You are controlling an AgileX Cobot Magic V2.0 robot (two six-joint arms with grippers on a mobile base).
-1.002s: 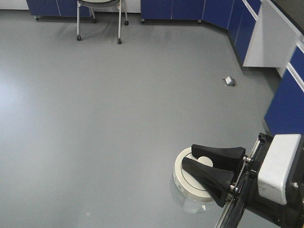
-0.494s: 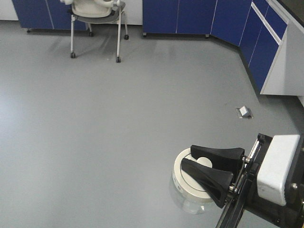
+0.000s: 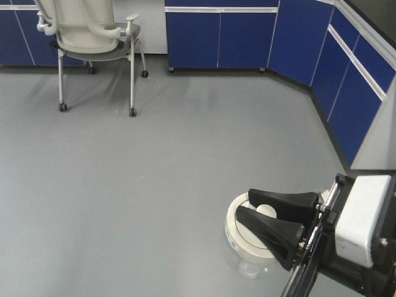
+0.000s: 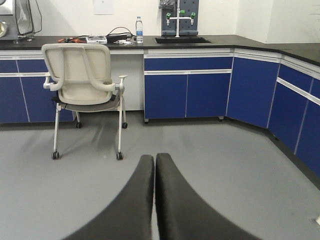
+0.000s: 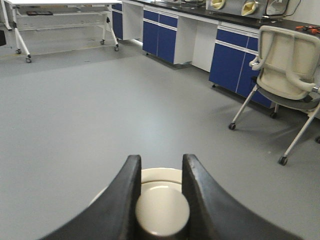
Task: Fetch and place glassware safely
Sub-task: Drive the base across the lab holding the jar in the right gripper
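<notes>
The glassware (image 3: 242,240) is a squat clear jar with a cream-white round lid. It hangs above the grey floor at the lower right of the front view. My right gripper (image 3: 249,202) is shut on the lid's central knob (image 5: 162,210), one black finger on each side of it. The lid's rim (image 5: 161,174) shows past the fingertips in the right wrist view; the glass body is hidden there. My left gripper (image 4: 154,156) is shut with its two black fingers pressed together and nothing between them, pointing across the floor at the cabinets.
A cream office chair (image 3: 86,37) on castors stands at the back left, also seen as the chair (image 4: 85,85) and the chair (image 5: 287,70). Blue base cabinets (image 3: 219,37) run along the back wall and the right side (image 3: 356,93). A wheeled bench (image 5: 60,15) stands far left.
The whole view has shifted: the chair and cabinets have come closer and lower in the frame, and the small floor socket is now mostly hidden behind the right gripper. The right gripper holds the jar the same way.
</notes>
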